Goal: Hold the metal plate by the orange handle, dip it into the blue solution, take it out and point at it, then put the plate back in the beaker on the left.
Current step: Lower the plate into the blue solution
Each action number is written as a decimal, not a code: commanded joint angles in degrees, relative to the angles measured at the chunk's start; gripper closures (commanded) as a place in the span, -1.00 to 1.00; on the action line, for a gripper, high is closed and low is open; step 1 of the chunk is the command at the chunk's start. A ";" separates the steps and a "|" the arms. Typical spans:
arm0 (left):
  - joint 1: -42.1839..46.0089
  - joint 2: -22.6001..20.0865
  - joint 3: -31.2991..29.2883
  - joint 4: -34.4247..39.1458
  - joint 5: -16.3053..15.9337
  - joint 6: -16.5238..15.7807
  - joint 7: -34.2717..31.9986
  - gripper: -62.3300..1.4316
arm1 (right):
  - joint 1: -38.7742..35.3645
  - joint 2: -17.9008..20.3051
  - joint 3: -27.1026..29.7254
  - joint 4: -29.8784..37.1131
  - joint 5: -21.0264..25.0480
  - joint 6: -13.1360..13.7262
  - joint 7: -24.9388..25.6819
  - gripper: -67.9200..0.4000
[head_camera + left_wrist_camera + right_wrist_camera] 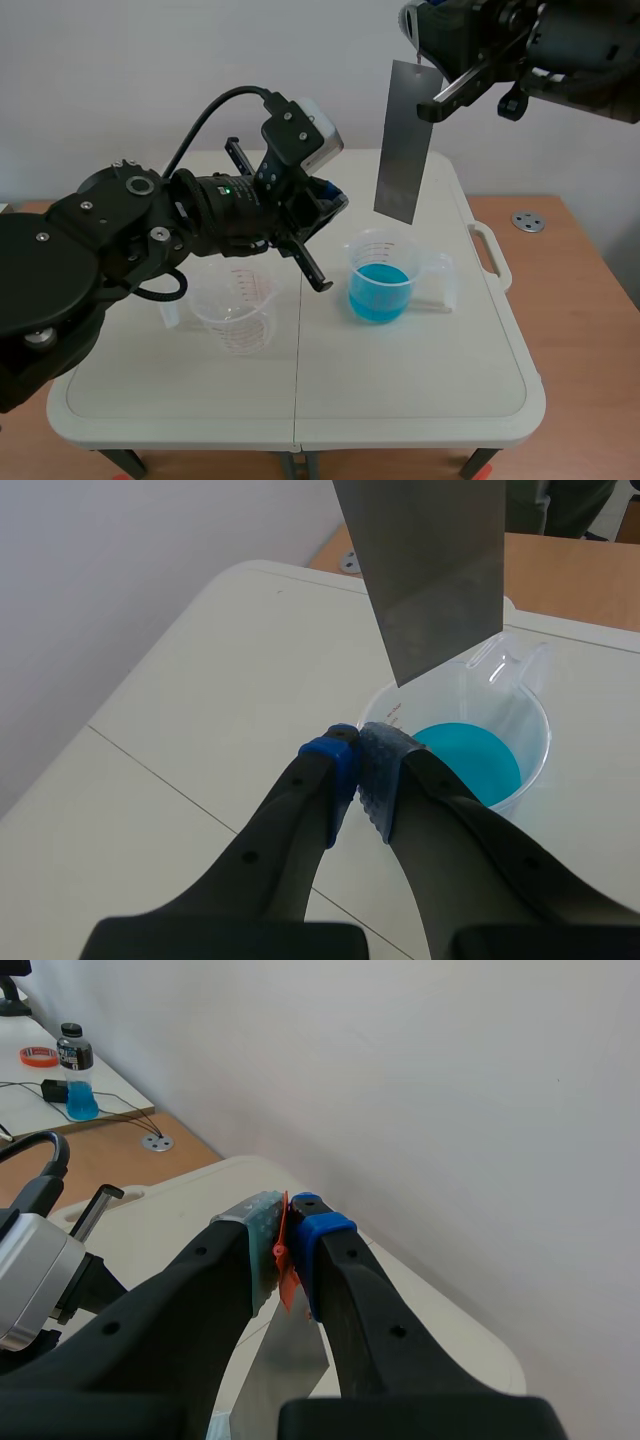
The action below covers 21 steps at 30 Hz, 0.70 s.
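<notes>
Bright, even, diffuse light falls on the pale desk point(400, 370), leaving only faint, soft-edged shadows beside the beaker of blue solution point(383, 282). The metal plate point(402, 140) carries a dull grey sheen without hard glare, slightly lighter toward its lower end. The left arm's black fingers point(290, 830) stay dark, with mild highlights.

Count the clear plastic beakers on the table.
2: one beaker of blue solution below the grey metal plate; one empty beaker left of it, partly behind the left arm.
</notes>
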 commanded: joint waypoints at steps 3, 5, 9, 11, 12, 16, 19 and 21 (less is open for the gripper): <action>-0.61 -0.79 -0.24 1.05 -0.44 0.70 -0.85 0.87 | 0.70 0.31 0.42 0.20 0.57 0.33 1.05 0.95; -0.31 -1.99 -0.24 1.05 -0.46 0.81 -0.92 0.87 | 0.70 0.31 0.42 0.20 0.39 0.33 1.05 0.95; 1.84 -5.68 -1.18 2.73 -0.85 2.38 -1.92 0.87 | 0.70 0.28 0.42 -0.09 0.33 0.33 1.31 0.95; 3.78 -7.82 -2.82 4.81 -0.94 2.49 -2.05 0.87 | 0.70 0.28 0.42 -0.70 0.24 0.33 1.51 0.95; 4.94 -8.98 -3.78 6.03 -1.22 2.49 -2.27 0.87 | 0.70 0.28 0.42 -1.07 0.24 0.33 1.51 0.95; 10.16 -14.19 -7.80 11.32 -4.55 3.17 -3.69 0.87 | 0.70 0.28 0.42 -2.91 0.20 0.33 2.40 0.95; 14.53 -17.99 -11.06 15.34 -7.02 4.00 -4.26 0.87 | 0.70 0.28 0.42 -3.98 0.17 0.33 3.02 0.95; 17.77 -20.37 -13.55 17.77 -8.79 4.00 -4.52 0.87 | 0.72 0.28 0.37 -4.61 -0.04 0.33 3.50 0.95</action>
